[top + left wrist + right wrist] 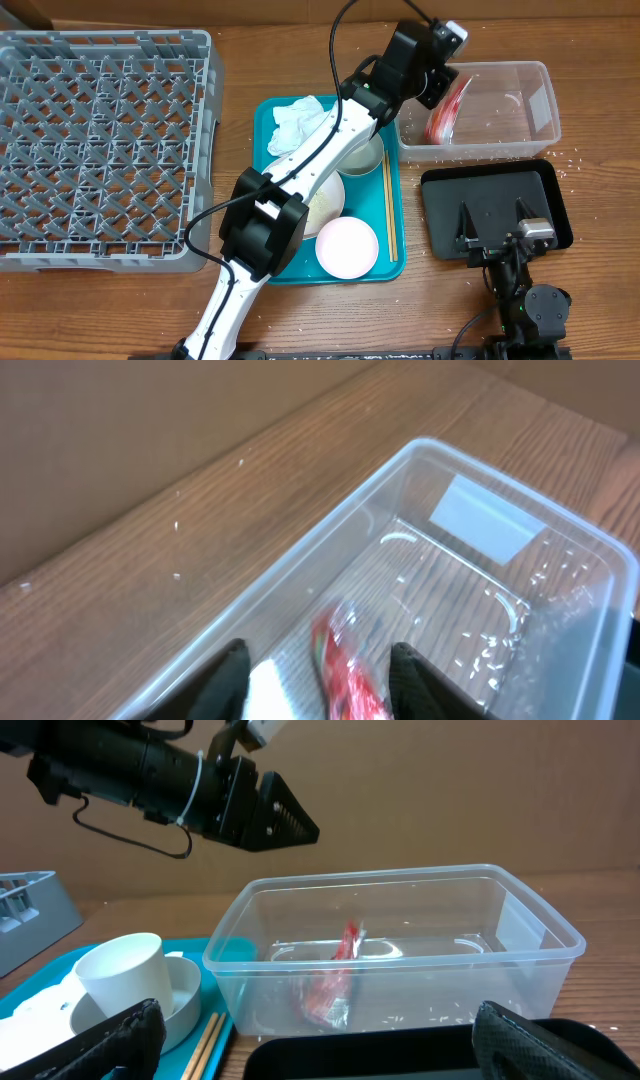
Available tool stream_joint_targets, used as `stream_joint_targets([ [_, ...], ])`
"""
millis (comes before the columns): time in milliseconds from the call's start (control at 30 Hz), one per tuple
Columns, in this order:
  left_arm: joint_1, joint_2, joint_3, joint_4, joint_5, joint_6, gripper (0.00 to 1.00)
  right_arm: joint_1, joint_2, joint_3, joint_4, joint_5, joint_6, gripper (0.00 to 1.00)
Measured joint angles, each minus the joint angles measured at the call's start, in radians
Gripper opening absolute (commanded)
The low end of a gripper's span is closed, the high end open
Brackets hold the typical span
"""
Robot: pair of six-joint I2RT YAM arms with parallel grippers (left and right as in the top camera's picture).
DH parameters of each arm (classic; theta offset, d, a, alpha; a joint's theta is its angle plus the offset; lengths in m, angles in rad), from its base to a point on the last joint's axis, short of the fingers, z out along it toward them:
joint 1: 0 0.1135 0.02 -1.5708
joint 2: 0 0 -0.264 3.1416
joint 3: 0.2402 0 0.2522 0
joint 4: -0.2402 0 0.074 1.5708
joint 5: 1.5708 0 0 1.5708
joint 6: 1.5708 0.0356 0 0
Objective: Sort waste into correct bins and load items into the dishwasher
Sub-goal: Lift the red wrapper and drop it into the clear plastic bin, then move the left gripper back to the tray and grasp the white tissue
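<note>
Your left jaws hang spread, the red wrapper (342, 665) below and between them inside the clear bin (300, 555); your right jaws are spread too.

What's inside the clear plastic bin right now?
One red wrapper lies at the left end of the clear bin, with a few white grains on its floor. Overhead, the left gripper covers that corner's rim; other views show nothing else inside.
</note>
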Motion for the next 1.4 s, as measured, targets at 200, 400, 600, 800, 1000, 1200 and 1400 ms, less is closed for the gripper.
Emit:
stream_joint_targets([
  [200,0.020,-0.008,-0.001,-0.033,0.001,0.005,0.71,0.000,0.000,0.000,0.000,0.000,0.000,1.00],
  [400,0.083,-0.135,-0.007,-0.279,-0.057,0.015,0.94,0.000,0.000,0.000,0.000,0.000,0.000,1.00],
  [600,0.261,-0.351,0.004,-0.552,-0.189,0.016,1.00,0.000,0.000,0.000,0.000,-0.001,-0.001,1.00],
  [800,0.406,-0.332,0.013,-0.760,-0.180,-0.008,0.97,0.000,0.000,0.000,0.000,0.000,0.000,1.00],
  [1000,0.423,-0.158,0.011,-0.854,-0.097,-0.013,0.94,0.000,0.000,0.000,0.000,0.000,0.000,1.00],
  [1200,0.417,-0.028,-0.001,-0.861,-0.076,-0.017,0.89,0.000,0.000,0.000,0.000,0.000,0.000,1.00],
  [1400,0.417,-0.004,-0.003,-0.837,-0.069,-0.034,0.78,0.000,0.000,0.000,0.000,0.000,0.000,1.00],
])
